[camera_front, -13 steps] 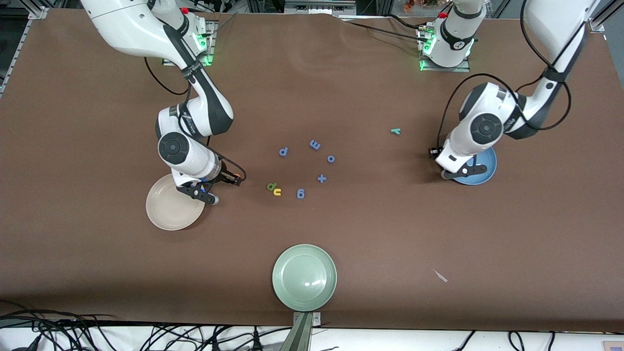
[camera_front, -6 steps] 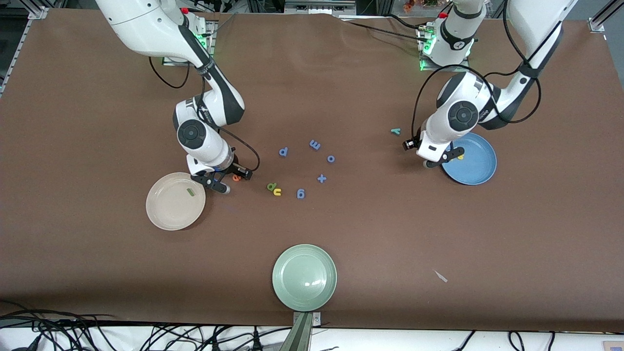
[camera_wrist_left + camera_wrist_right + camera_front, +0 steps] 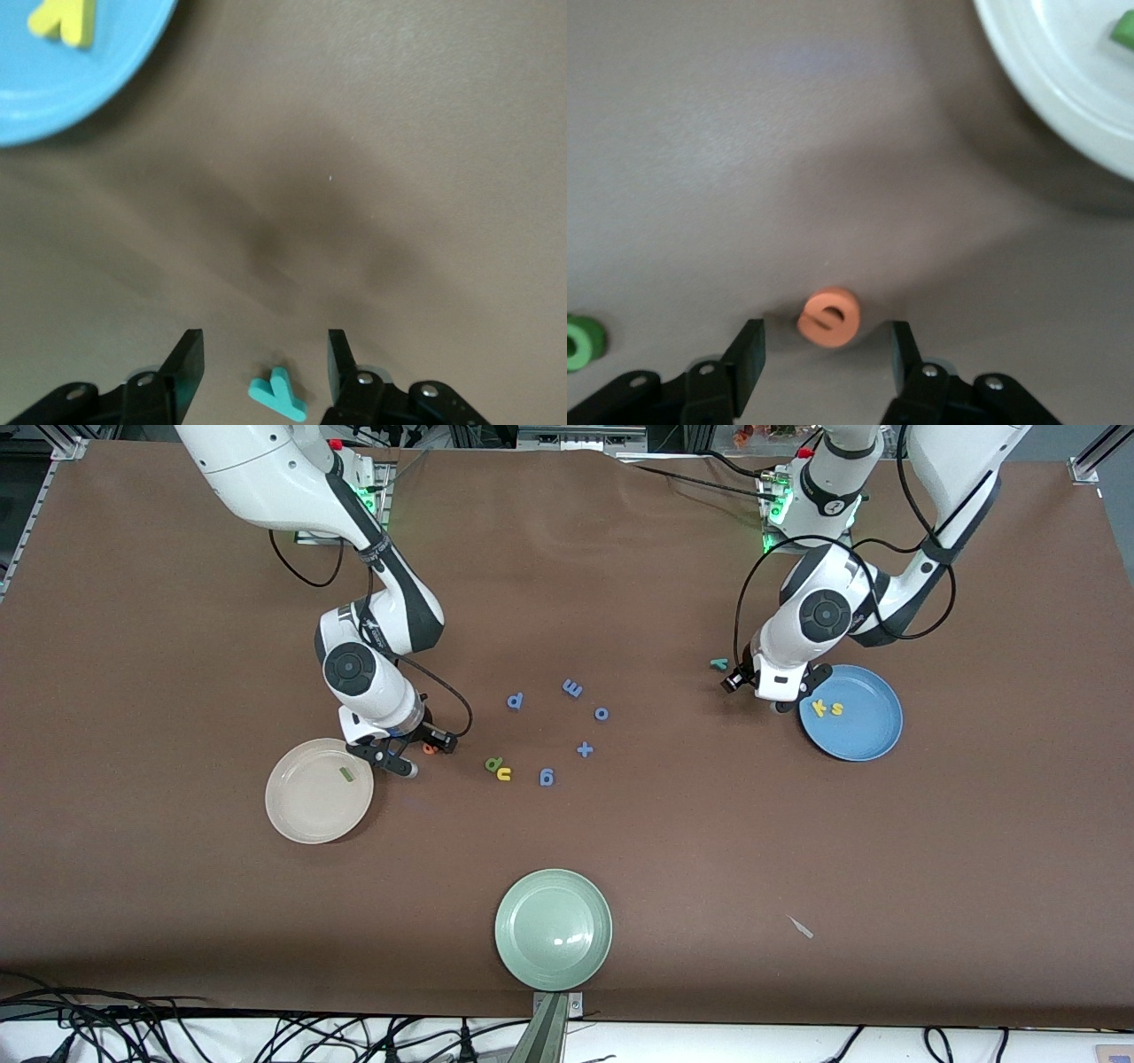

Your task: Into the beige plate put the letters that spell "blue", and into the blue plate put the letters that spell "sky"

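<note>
Green l [image 3: 345, 774] sits in the beige plate [image 3: 306, 815]; right gripper [image 3: 824, 359] hangs open straddling the orange e [image 3: 829, 316] to grab it. Farther up, k [image 3: 819, 708] and s [image 3: 837, 709] are in the blue plate [image 3: 864, 735], left gripper [image 3: 264, 363] open over the teal y [image 3: 279, 396]

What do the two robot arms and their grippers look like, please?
Both arms have glossy white shells with dark grey joint sections and round dark caps. Loose black cables loop along each forearm. Green lights glow at both bases. The left gripper and the right gripper are black, each with two flat fingers and small silver screws.
</note>
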`<act>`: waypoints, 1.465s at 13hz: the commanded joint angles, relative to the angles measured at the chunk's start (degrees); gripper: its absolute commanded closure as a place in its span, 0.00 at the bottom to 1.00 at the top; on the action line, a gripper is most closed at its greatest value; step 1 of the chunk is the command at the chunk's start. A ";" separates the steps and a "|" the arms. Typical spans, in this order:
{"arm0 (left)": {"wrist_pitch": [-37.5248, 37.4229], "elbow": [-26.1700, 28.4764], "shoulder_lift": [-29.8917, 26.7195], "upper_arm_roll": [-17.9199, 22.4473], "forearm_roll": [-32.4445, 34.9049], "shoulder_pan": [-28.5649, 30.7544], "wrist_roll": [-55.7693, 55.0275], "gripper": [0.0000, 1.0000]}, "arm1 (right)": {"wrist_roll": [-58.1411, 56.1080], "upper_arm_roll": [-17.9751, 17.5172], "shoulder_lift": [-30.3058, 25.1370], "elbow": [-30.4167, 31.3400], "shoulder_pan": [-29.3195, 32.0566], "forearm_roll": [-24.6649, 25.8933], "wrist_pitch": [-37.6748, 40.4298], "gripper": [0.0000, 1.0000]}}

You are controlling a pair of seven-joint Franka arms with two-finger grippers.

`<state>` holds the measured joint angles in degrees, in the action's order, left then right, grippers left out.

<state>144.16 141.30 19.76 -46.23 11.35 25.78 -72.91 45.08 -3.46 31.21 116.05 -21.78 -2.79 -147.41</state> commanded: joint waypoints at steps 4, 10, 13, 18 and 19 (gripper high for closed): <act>5.78 5.82 -3.59 -2.81 2.69 -3.80 -15.23 0.38 | 0.10 0.29 0.60 0.85 -0.11 1.39 -2.53 0.58; 7.28 6.36 -3.15 -2.29 5.26 -3.19 -17.00 0.52 | -4.19 2.30 -1.41 -0.64 0.07 1.39 0.70 0.91; 7.45 6.36 -2.54 -2.20 6.93 -3.19 -17.35 0.54 | -12.26 6.25 -2.73 -5.99 0.24 1.30 11.50 0.91; 7.54 6.18 -1.57 -1.14 8.78 -3.19 -21.12 0.54 | -25.74 13.56 -2.74 -8.12 0.42 0.16 16.99 0.59; 7.54 6.18 -1.48 -1.14 8.95 -3.19 -21.48 0.54 | -25.22 13.56 -2.74 -8.20 0.42 0.07 16.99 0.43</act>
<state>150.75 146.81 18.57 -47.40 18.06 22.48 -91.34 20.57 10.22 28.82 107.51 -20.91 -2.06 -130.99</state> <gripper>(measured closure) 0.537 0.626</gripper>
